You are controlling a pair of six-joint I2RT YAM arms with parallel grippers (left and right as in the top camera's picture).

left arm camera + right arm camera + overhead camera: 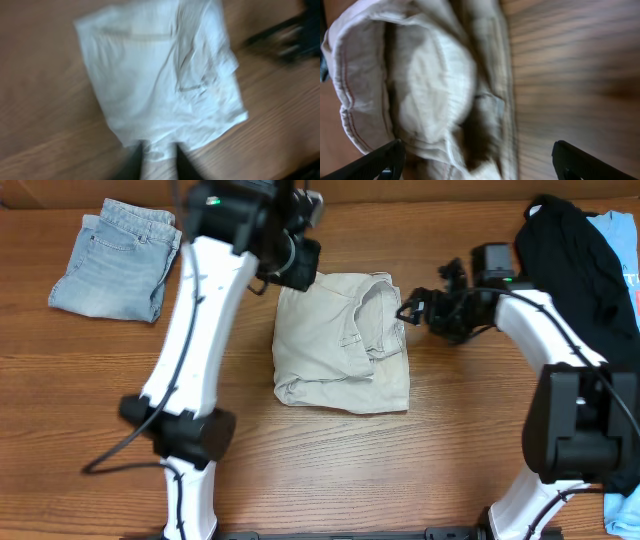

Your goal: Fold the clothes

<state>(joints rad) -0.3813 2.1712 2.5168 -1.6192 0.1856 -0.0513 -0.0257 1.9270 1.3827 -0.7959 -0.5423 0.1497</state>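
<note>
The pale beige shorts (340,340) lie folded in a rough square at the table's middle, with the waistband bunched at their upper right. My left gripper (300,265) hovers over their far left corner. In the left wrist view its fingers (158,152) stand a narrow gap apart with the shorts' (160,75) cloth showing between the tips and spreading out past them. My right gripper (410,308) is wide open at the shorts' right edge. In the right wrist view its fingers (477,160) straddle the waistband and seam (420,85) without gripping.
A faded blue denim garment (115,260) lies folded at the far left. A black garment (570,250) and a light-blue shirt (615,230) are piled at the far right. More blue cloth (622,510) shows at the near right corner.
</note>
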